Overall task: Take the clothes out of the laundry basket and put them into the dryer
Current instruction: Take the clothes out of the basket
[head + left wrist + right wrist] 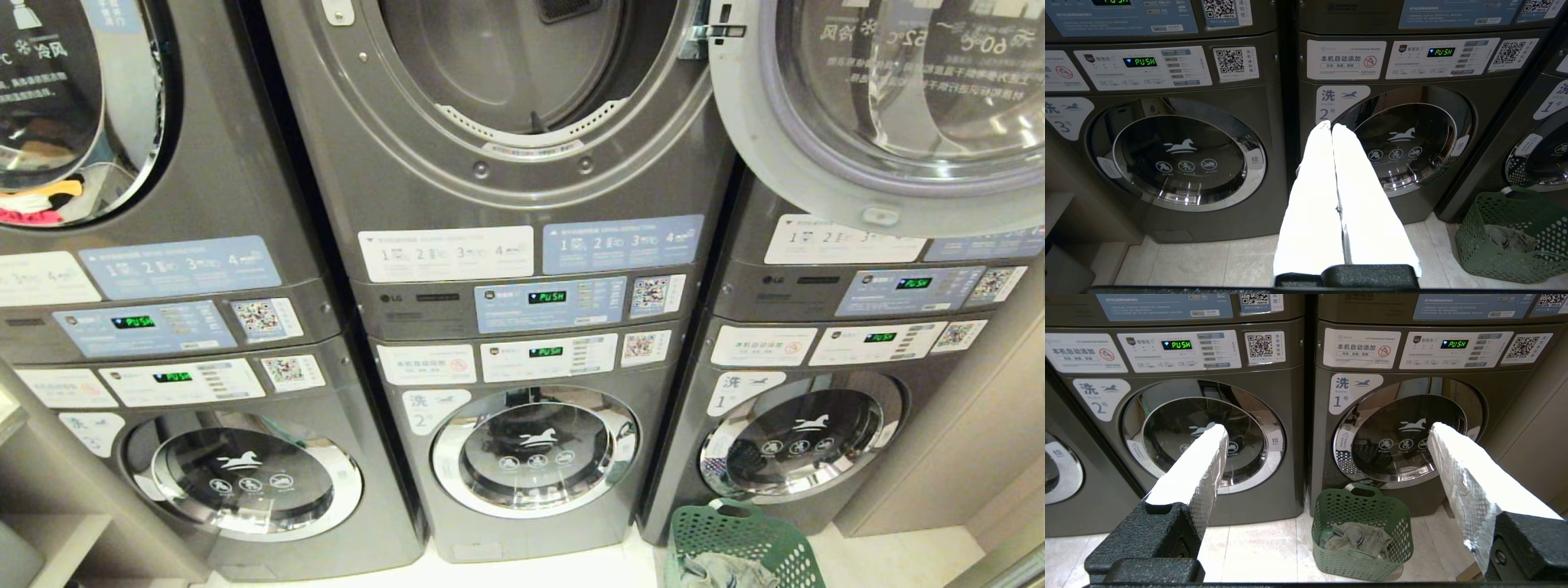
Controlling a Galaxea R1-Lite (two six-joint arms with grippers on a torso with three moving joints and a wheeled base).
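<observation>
Head view: the open dryer drum in the middle stack, its door swung right; the green laundry basket on the floor below, neither claw visible.

Left wrist view: left claw, fingers pressed together, facing washer 2; basket off to its right.

Right wrist view: right claw spread wide, empty; basket with grey clothes lies ahead between its fingers, before washer 1.

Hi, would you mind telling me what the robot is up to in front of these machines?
Nothing is being handled yet. The basket sits on the floor by washer 1 with the clothes inside it. The middle dryer stands open above. The right end effector is open and empty, and the left end effector is shut, both away from the basket.
</observation>
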